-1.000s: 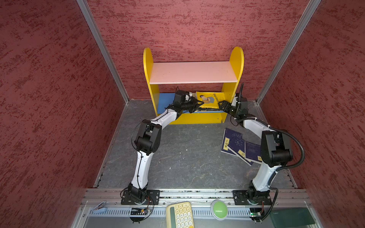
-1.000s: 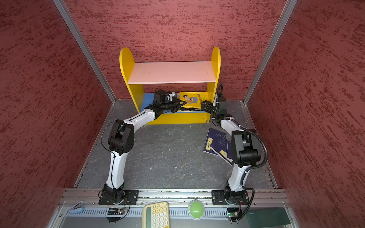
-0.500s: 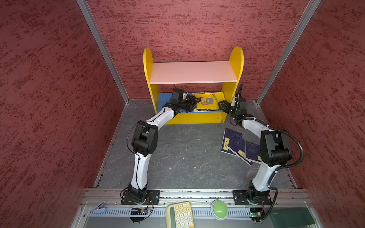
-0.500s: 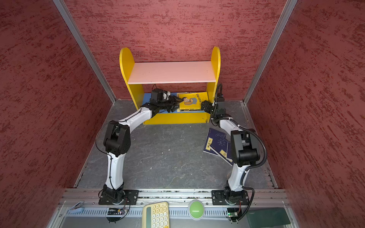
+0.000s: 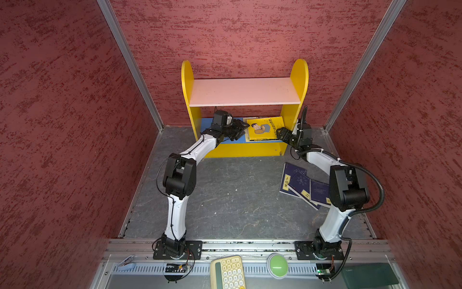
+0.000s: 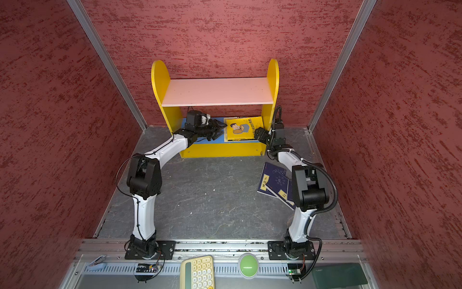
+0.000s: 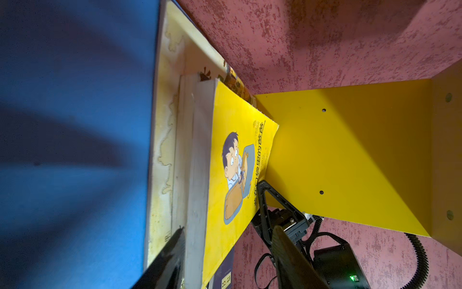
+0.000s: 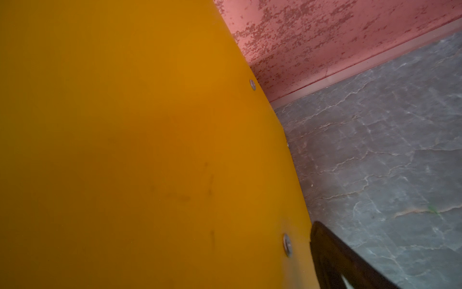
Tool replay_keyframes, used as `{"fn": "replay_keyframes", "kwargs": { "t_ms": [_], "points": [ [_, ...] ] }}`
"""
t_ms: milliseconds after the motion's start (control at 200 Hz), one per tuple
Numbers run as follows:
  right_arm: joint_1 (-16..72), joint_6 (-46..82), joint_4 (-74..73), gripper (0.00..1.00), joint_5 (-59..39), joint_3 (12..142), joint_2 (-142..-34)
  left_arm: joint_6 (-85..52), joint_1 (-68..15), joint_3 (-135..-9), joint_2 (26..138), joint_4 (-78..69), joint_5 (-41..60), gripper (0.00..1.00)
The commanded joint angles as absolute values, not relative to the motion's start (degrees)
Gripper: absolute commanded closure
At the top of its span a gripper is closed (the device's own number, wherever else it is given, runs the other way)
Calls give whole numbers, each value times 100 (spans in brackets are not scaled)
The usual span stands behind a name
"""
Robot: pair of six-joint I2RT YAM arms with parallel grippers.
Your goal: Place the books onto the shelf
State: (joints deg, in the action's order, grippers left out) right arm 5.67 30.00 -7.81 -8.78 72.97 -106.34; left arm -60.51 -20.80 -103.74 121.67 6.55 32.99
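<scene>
Now the yellow cartoon book (image 5: 265,128) lies flat atop other books (image 7: 183,150) on the blue lower board (image 5: 207,125) of the shelf (image 5: 245,91), toward its right side. The left gripper (image 5: 243,128) sits at the pile's left edge, jaws parted, clamping nothing. The right gripper (image 5: 280,132), spread wide and empty, is at the book's right corner. Three navy books (image 5: 300,184) lie overlapped on the grey floor (image 5: 237,195).

Bright even light, soft shadows, shelf (image 8: 130,155) blurred (close-up)
</scene>
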Motion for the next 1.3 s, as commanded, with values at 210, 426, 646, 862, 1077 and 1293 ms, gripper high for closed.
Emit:
{"fn": "replay_keyframes", "kwargs": {
  "t_ms": [210,426,646,862,1077,1293],
  "points": [
    [570,3112,-606,2,-842,7436,-10682,-6049,-2191,-10877,12618,676,3480,56],
    [570,3181,-624,3,-861,7410,-10677,-6130,-2206,-11065,12773,701,3564,58],
    [569,3156,-590,3,-830,7379,-10637,-6103,-2058,-10771,12500,600,3408,57],
    [569,3160,-598,3,-844,7384,-10634,-6085,-1986,-10433,12322,636,3390,55],
    [568,3191,-650,3,-878,7364,-10624,-6117,-2091,-10540,12433,648,3448,55],
    [564,3220,-650,3,-888,7331,-10616,-6106,-2192,-10826,12606,677,3547,58]
  ]
}}
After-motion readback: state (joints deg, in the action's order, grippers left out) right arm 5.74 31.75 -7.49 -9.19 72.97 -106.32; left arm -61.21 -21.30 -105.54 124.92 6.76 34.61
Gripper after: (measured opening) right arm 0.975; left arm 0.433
